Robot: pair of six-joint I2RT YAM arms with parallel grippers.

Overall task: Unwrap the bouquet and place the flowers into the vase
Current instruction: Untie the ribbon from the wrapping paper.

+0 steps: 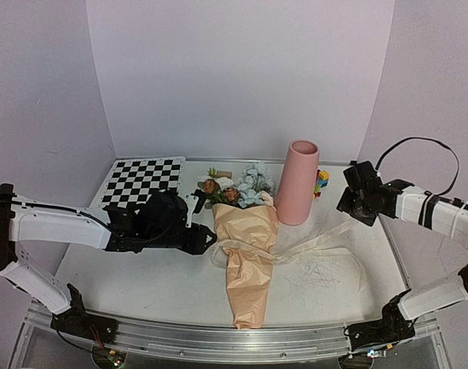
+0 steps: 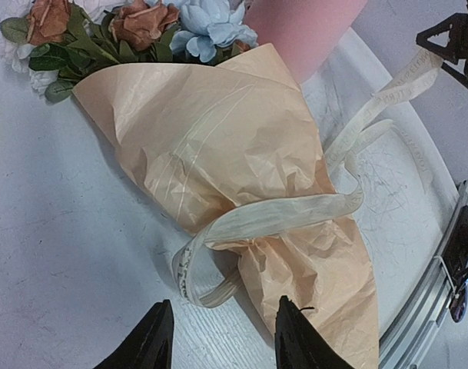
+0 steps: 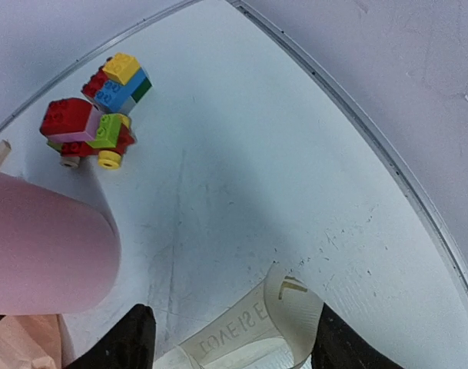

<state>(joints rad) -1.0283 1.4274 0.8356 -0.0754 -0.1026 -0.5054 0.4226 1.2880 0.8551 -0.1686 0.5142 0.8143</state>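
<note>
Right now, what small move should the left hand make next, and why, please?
Probably ease the left hand forward onto the slack loop of the cream ribbon: it lies just ahead of the open fingers, and the ribbon circles the peach crinkled paper cone.

bouquet point(image 2: 241, 154): crinkled matt paper | vase point(image 1: 299, 181): smooth matt, perhaps ceramic

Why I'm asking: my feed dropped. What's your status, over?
Left fingers open beside ribbon loop. Right fingers open, ribbon end between them. Bouquet lying wrapped by pink vase. Toy blocks behind vase, no obstruction.
</note>
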